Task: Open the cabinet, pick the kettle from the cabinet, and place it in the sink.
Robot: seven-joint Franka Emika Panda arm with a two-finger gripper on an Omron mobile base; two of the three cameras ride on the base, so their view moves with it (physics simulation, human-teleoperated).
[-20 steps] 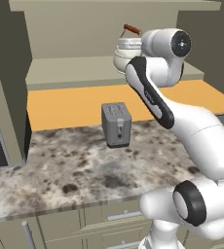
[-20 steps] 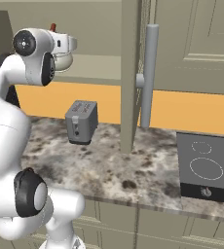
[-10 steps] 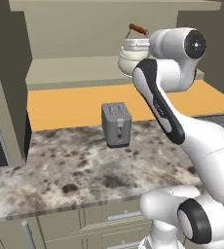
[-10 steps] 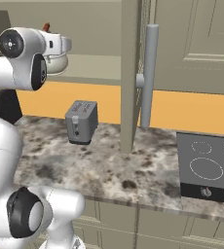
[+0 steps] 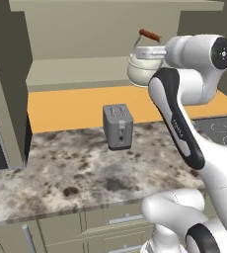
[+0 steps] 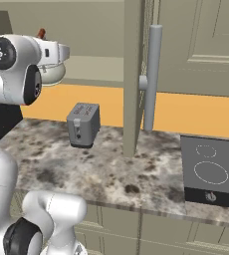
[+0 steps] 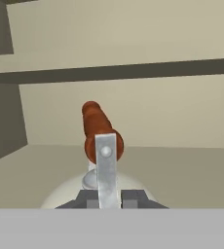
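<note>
The cream-white kettle (image 5: 140, 70) hangs in the air in front of the open cabinet (image 5: 81, 74), above the counter and to the right of the toaster. My gripper (image 5: 141, 50) is shut on its thin wire handle, just below the reddish-brown wooden piece (image 5: 149, 35). From the right base view the kettle (image 6: 55, 72) peeks out behind my wrist, with the gripper (image 6: 61, 52) over it. In the hand view the fingertips (image 7: 87, 199) clamp the metal handle strip, the wooden piece (image 7: 97, 128) stands beyond, and the cabinet shelf lies behind. The sink is out of view.
A grey toaster (image 5: 118, 125) stands on the speckled counter (image 5: 81, 173) below the cabinet. The open right cabinet door (image 6: 196, 50) with its long grey bar handle (image 6: 152, 74) juts out over the counter. A black cooktop (image 6: 211, 170) lies to the right. Drawer fronts run below.
The arm has drawn back from the cabinet with the kettle, carrying it out over the counter and slightly right in the left base view. Toaster and doors have not moved.
</note>
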